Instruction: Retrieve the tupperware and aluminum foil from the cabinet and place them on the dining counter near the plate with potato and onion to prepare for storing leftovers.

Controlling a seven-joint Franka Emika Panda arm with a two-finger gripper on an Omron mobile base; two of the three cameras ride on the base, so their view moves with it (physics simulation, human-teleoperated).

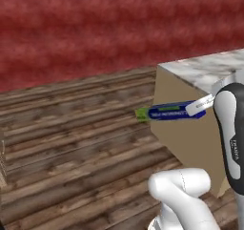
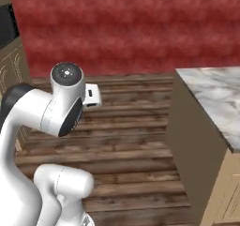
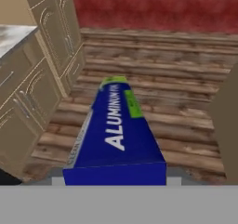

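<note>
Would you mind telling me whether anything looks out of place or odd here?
Nothing is spilled or damaged. The aluminum foil is held level in the tool, in the air over the wood floor beside the dining counter.

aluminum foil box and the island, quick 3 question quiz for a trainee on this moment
1. True or false: the aluminum foil already lies on the dining counter.
2. What floor shows beneath the box in the hand view?
A. tile
B. wood planks
C. carpet
3. Fill in: the far end of the box is coloured ____.

Key:
1. False: the gripper holds it in the air beside the counter's tan side.
2. B
3. green
</note>
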